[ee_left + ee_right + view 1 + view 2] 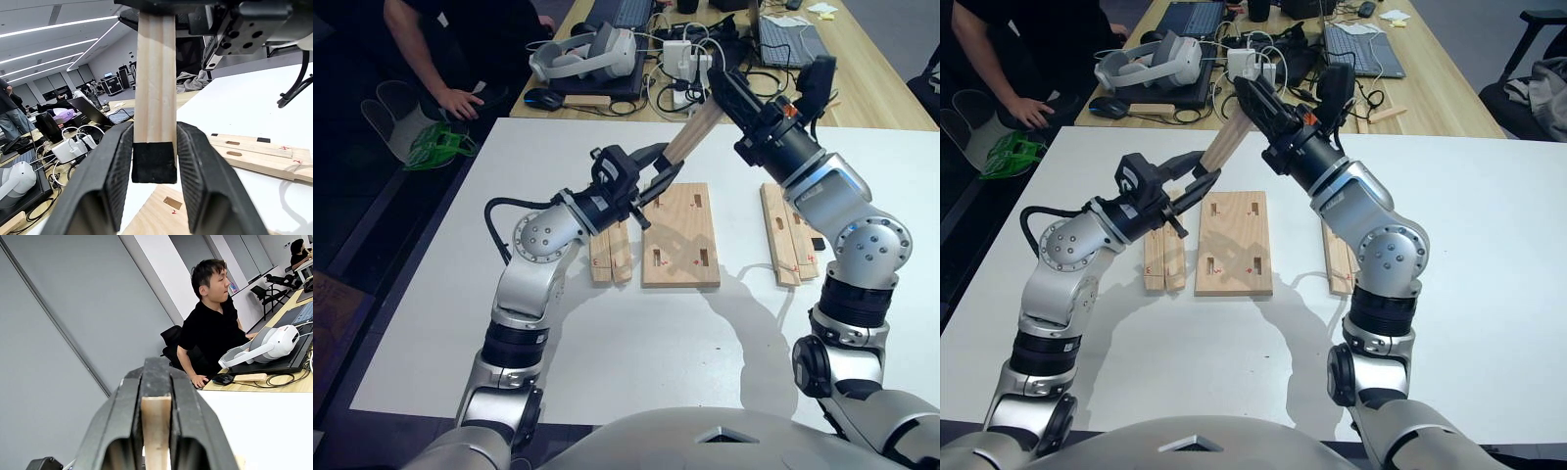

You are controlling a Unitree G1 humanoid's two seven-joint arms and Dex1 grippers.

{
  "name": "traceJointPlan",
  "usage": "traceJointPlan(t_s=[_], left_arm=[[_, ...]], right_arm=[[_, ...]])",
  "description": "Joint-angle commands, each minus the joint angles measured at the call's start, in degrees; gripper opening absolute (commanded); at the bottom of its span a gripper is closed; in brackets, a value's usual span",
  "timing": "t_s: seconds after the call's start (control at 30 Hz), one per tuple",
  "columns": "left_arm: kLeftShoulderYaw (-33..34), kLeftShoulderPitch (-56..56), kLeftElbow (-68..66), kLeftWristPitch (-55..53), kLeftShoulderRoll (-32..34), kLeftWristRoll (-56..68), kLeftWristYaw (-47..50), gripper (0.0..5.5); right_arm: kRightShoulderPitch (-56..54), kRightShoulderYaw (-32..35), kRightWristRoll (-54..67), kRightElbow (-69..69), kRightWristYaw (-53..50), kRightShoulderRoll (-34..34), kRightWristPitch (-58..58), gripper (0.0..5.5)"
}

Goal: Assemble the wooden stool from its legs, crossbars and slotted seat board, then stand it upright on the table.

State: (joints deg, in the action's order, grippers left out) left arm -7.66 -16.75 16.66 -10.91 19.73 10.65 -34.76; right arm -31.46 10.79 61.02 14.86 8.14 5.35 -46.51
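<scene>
Left claw (664, 168), right claw (720, 90) clamp crossbar (690, 132); planks (610, 257) flank seat board (680, 235).

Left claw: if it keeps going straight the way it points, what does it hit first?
The wooden crossbar, its black-tipped end dead ahead; the right claw holds its far end. Gap looks near nil, depth unclear.

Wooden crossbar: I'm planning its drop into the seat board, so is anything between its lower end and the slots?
Nothing visible. The wooden crossbar hangs tilted above the seat board, right gripper at its top, left gripper clasping its lower end; the slots lie bare.
</scene>
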Motion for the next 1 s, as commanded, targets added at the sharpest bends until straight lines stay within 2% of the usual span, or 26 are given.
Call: traceJointPlan(t_s=[0.03,0.3,0.4,0.57,0.77,1.0], left_arm=[[-0.2,-1.1,-0.3,1.2,-0.6,-1.4,1.6,2.0],[2.5,0.6,-6.2,6.6,1.3,-4.8,4.0,3.19],[4.8,1.5,-8.8,8.1,2.0,-5.6,5.7,3.64],[13.4,3.7,-8.8,-1.7,-2.4,0.8,13.9,4.33],[20.1,3.2,-11.2,-10.2,-5.5,4.6,22.6,5.39],[20.5,2.4,-10.0,-13.7,-5.4,6.1,24.4,5.4]], right_arm=[[0.8,-0.4,-1.0,0.1,-0.7,-0.9,1.3,0.4],[1.3,2.0,-8.8,-1.3,-3.9,-2.1,10.8,0.4],[1.5,2.1,-14.1,-1.9,-4.1,0.1,14.2,0.4],[7.5,-2.6,-31.4,-3.4,-3.5,8.2,19.4,0.4],[12.8,-2.7,-42.8,-6.3,-13.4,6.4,17.0,0.4],[13.7,-2.8,-46.8,-9.6,-16.3,5.1,11.9,0.4]])
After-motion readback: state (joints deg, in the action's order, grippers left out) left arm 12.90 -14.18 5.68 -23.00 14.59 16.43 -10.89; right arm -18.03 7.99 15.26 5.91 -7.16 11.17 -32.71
